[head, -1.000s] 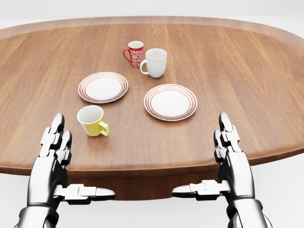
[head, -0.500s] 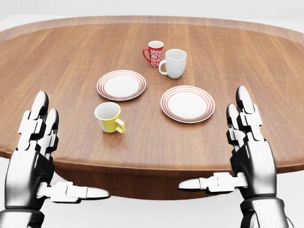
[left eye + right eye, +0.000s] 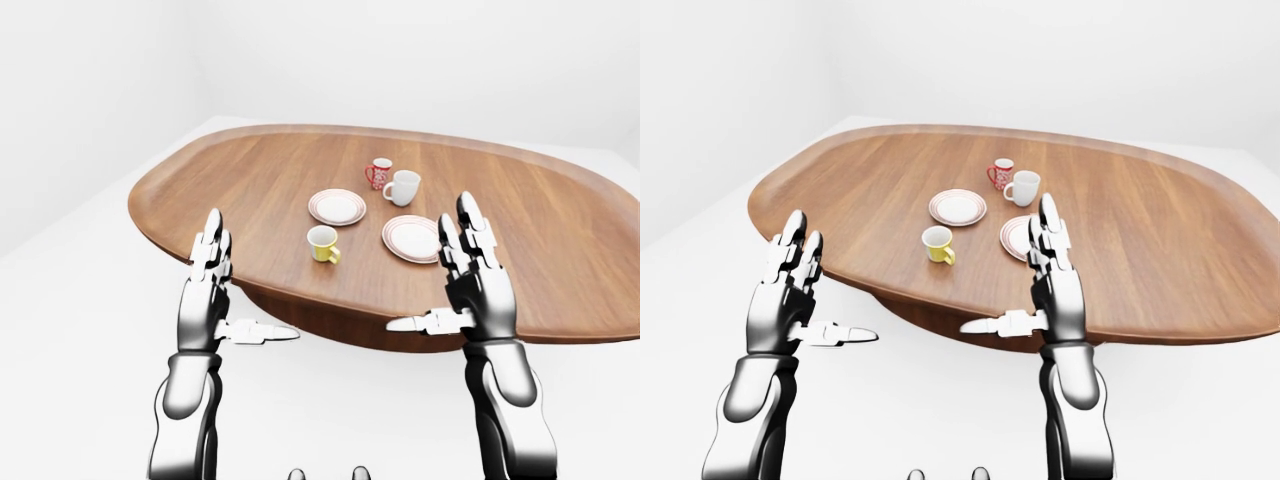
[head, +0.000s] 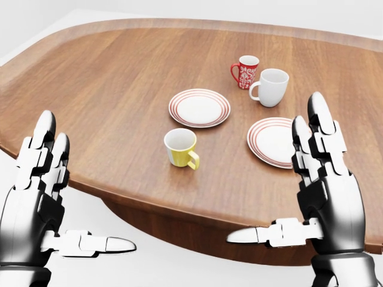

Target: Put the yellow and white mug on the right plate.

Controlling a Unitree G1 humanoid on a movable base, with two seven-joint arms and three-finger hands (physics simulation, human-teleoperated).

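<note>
Nothing was done yet: both my left hand (image 4: 45, 197) and right hand (image 4: 320, 185) hung open and empty short of the table (image 4: 119, 78), the mug (image 4: 181, 147) standing left of the right plate (image 4: 270, 142).

Bright, even, diffuse light, sharp clean render, faint soft shadows under the mugs, mild sheen on the wooden table (image 4: 119, 89), no blur

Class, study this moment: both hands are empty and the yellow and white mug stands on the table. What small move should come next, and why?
Probably move the body forward, closer to the table. Both hands hover open short of the table's near edge, the left hand off to the side, and the right plate lies bare beside the mug.
</note>
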